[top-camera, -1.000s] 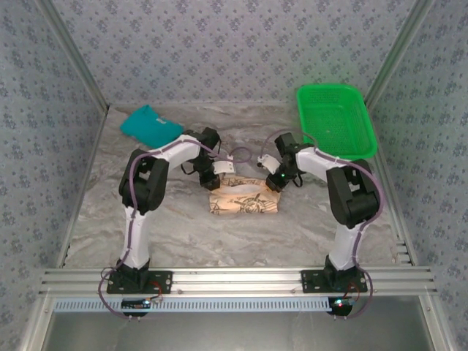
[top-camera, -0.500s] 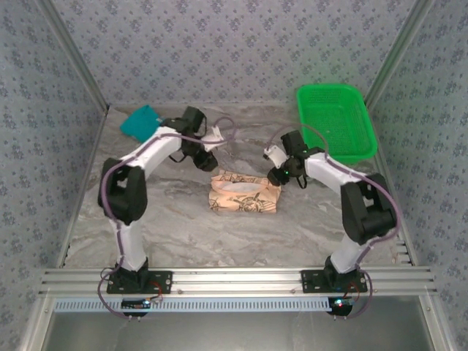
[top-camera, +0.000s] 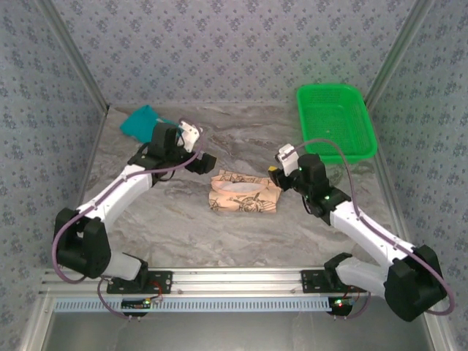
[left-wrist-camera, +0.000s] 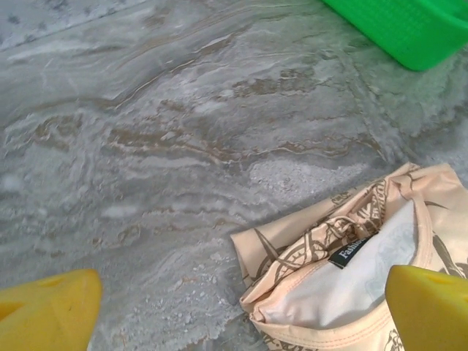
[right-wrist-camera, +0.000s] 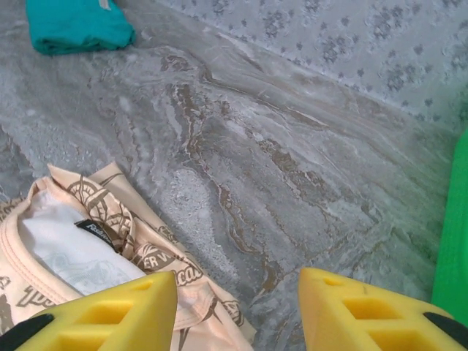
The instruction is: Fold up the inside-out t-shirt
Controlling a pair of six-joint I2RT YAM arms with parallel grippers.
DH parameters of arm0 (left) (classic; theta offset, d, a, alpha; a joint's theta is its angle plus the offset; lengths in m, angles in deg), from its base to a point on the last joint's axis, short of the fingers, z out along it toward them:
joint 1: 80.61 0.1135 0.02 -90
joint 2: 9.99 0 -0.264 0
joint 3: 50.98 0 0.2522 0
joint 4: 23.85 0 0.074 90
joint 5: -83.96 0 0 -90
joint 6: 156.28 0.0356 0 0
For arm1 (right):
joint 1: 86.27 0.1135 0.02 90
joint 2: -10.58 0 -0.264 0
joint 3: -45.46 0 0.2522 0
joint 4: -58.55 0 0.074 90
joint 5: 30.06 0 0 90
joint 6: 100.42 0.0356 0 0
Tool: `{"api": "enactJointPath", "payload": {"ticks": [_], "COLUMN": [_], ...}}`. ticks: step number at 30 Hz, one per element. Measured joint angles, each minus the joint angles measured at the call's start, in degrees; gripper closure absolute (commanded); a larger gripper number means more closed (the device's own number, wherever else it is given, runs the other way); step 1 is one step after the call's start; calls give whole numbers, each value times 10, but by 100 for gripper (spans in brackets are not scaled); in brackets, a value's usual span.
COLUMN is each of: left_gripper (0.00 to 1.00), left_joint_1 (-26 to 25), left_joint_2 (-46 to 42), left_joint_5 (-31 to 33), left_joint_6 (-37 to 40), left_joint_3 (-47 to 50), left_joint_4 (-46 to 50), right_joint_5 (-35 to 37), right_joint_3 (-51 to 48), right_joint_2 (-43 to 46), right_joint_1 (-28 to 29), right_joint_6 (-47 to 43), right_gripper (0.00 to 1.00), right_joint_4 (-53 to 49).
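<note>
Nearest the arm bases the marbled worktop lay bare. Mid-table sat the inside-out t-shirt, a compact peach bundle with brown compass prints. Its long axis ran left to right across the worktop, and the pale neck opening with the dark label faced up, toward the bundle's far edge as far as could be told.

The left pincer hung just beside the shirt's left end, fingers spread wide with nothing between them. The right pincer hovered off the right end, about half open and also empty.

The cloth looked light, soft and limp. It would likely sag and unfold if lifted by one layer, so a pinch through all layers at each short end seemed the safer hold.

Farther back lay a teal shirt at far left and a green basket at far right, both well apart from the bundle.
</note>
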Motion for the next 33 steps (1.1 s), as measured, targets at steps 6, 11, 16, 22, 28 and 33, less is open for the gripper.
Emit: {"api": "enactJointPath", "payload": {"ticks": [6, 11, 16, 22, 28, 33], "left_gripper": [0, 0, 0, 0, 0, 1], "left_joint_1": [-1, 35, 57, 14, -7, -6], "left_joint_2": [-57, -100, -57, 59, 188, 252], "left_joint_5": [125, 204, 82, -34, -101, -138], "left_joint_6": [-109, -238, -304, -314, -308, -299], "left_joint_3": [52, 64, 75, 73, 32, -23], "left_joint_4": [-23, 10, 16, 15, -12, -21], "right_joint_5": [27, 46, -21, -137, -206, -245], "right_joint_3": [7, 6, 6, 36, 91, 115], "right_joint_2": [-30, -75, -120, -197, -270, -326], "right_joint_1": [35, 75, -5, -88, -129, -130], "right_joint_6": [95, 158, 211, 213, 198, 191], "right_gripper": [47, 42, 41, 40, 33, 32], "right_joint_4": [-33, -88, -128, -154, -147, -133]}}
